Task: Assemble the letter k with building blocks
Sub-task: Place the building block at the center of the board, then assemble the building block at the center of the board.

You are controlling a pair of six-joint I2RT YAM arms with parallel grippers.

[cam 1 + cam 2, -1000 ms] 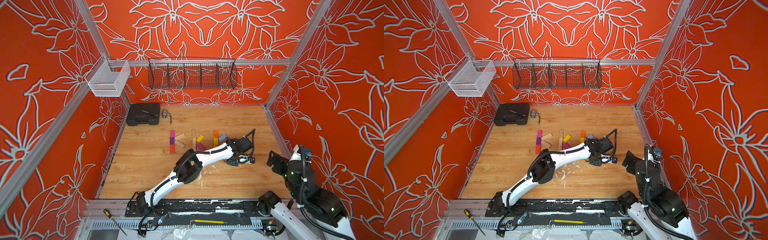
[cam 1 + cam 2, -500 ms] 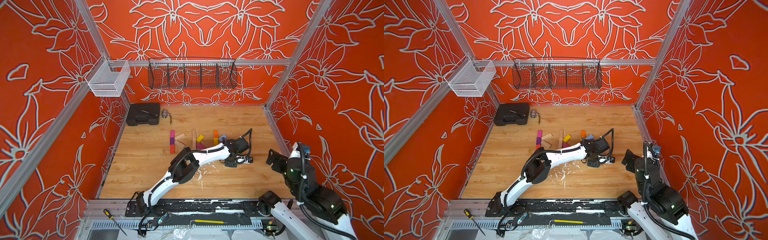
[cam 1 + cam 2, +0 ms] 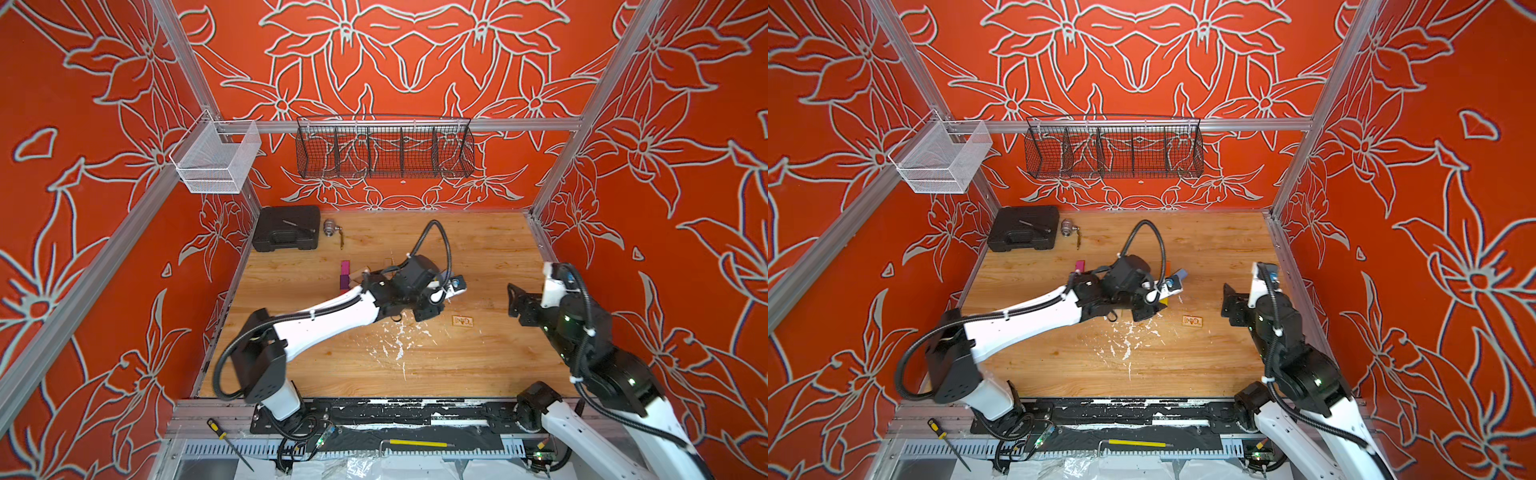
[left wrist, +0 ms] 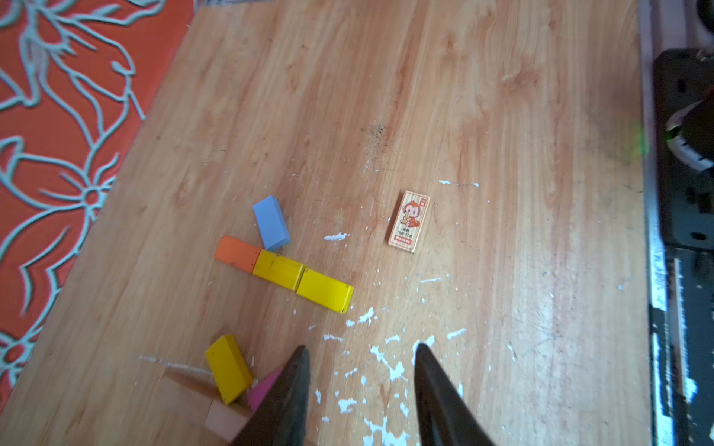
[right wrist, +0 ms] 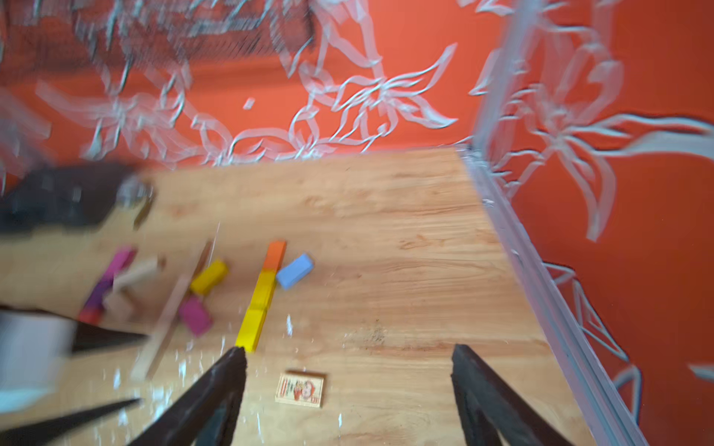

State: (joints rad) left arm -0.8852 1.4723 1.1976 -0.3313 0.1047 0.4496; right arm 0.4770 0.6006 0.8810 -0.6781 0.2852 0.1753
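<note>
Wooden monkey-print block (image 4: pixel 409 222) lies uncovered, well ahead of the withdrawn left gripper (image 4: pixel 362 347), narrow and empty; right gripper (image 5: pixel 349 349), wide and empty, probably takes it next.

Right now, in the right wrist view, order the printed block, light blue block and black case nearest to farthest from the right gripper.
From the right gripper:
1. printed block: on the table just ahead of the open jaws.
2. light blue block: farther out, beside the orange block.
3. black case: far back corner, blurred.
</note>
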